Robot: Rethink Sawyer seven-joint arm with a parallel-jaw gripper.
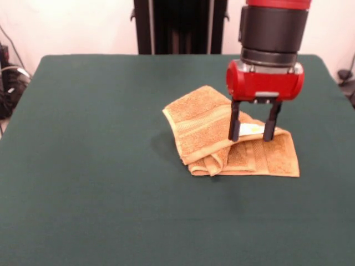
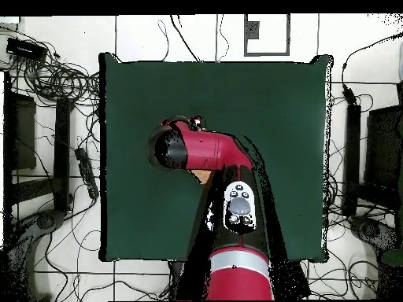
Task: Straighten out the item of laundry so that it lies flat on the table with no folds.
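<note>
The orange-tan towel (image 1: 222,138) lies crumpled and folded over itself on the dark green table (image 1: 83,166), right of the middle in the front view. Its small white tag (image 1: 250,129) shows on top. My gripper (image 1: 252,135) stands straight down over the towel's right part, open, its two black fingers (image 1: 234,122) either side of the tag with tips well above the cloth. In the overhead view the red arm (image 2: 205,149) covers nearly all of the towel; only a small orange bit (image 2: 203,176) shows.
The robot's black pedestal (image 1: 180,25) stands at the table's far edge. Cables and equipment (image 2: 55,86) lie on the floor round the table.
</note>
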